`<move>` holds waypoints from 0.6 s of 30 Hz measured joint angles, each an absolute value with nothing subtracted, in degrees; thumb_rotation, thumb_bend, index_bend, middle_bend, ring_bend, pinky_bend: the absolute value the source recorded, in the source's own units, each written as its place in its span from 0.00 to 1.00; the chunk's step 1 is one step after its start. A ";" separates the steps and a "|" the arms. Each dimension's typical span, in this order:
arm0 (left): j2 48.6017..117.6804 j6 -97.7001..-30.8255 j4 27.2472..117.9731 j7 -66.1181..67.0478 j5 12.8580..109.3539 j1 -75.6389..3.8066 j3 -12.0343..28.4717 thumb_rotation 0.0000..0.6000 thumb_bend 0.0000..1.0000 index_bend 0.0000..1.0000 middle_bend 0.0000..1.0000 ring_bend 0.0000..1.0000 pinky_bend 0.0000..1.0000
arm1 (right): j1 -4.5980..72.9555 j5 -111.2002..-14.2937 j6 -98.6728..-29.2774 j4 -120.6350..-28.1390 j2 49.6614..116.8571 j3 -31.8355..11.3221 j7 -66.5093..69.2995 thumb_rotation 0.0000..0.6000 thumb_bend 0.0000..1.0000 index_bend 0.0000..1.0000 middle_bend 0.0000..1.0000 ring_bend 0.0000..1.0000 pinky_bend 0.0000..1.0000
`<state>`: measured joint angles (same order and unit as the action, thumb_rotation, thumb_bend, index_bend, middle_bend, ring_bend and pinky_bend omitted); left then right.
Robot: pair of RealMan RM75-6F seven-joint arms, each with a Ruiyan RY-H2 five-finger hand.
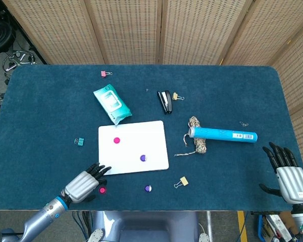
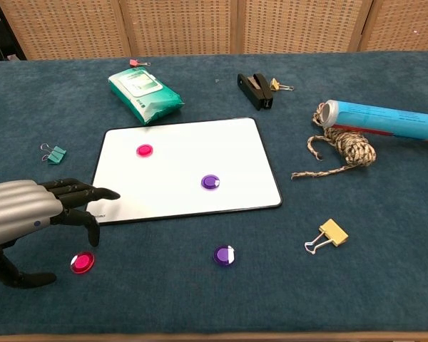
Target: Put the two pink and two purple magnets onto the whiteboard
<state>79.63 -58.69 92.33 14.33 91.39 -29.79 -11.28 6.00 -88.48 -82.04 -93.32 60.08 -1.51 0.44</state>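
Observation:
The whiteboard [image 1: 151, 154] [image 2: 235, 153] lies flat mid-table with one pink magnet [image 1: 116, 140] [image 2: 145, 150] and one purple magnet [image 1: 143, 158] [image 2: 210, 182] on it. A second pink magnet [image 1: 102, 190] [image 2: 82, 261] and a second purple magnet [image 1: 148, 188] [image 2: 225, 254] lie on the cloth in front of the board. My left hand [image 1: 83, 183] [image 2: 28, 214] hovers open just above the loose pink magnet, fingers spread, fingertips over the board's near-left corner. My right hand [image 1: 288, 174] hovers open at the table's near-right edge, far from the magnets.
A wipes pack [image 1: 111, 104], a black stapler [image 1: 164, 101], a blue tube [image 1: 223, 134] on a twine bundle [image 1: 197, 141], and several binder clips, one yellow [image 1: 181, 182] near the loose purple magnet and one teal [image 1: 80, 141] left of the board.

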 measured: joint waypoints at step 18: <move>81.45 -57.96 91.22 15.54 91.72 -29.11 -10.18 1.00 0.26 0.40 0.00 0.00 0.00 | 5.95 -88.45 -82.00 -93.31 60.02 -1.49 0.57 1.00 0.00 0.00 0.00 0.00 0.00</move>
